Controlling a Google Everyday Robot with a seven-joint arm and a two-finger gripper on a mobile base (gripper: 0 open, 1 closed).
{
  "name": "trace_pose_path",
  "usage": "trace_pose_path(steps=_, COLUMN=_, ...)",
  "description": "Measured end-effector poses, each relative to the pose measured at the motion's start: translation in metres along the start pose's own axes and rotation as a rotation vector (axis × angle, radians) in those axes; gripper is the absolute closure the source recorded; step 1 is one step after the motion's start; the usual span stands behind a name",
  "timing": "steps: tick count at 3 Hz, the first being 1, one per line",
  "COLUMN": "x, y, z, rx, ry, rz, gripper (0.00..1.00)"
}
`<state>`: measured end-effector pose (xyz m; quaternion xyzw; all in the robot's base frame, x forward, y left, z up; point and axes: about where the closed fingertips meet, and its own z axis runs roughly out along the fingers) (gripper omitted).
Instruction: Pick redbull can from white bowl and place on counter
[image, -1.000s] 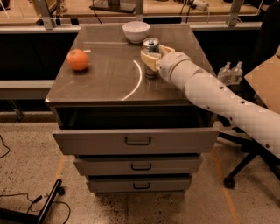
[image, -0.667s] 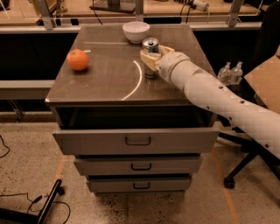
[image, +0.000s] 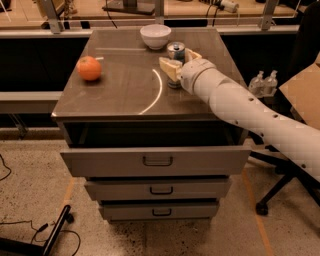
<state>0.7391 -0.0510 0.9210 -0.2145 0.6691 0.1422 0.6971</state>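
The redbull can (image: 176, 51) stands upright on the counter (image: 125, 85), just right of and in front of the white bowl (image: 155, 36). The bowl sits at the counter's back edge and looks empty. My gripper (image: 178, 62) reaches in from the right at the end of a white arm. Its cream fingers (image: 168, 67) sit on either side of the can, open around its lower half. The can's silver top shows above the fingers.
An orange fruit (image: 89, 68) lies on the counter's left side. The cabinet's top drawer (image: 155, 160) is pulled out a little toward me. Two clear bottles (image: 264, 82) and an office chair base (image: 280, 185) are to the right. A workbench runs behind.
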Motion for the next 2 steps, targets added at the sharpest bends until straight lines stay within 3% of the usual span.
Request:
trace_pose_path(steps=1, x=-0.0005, y=0.0013, z=0.0008, rx=-0.002, ry=-0.001, rz=0.0, gripper=0.0)
trace_pose_path(steps=2, x=-0.0005, y=0.0014, z=0.0008, rx=-0.002, ry=-0.001, rz=0.0, gripper=0.0)
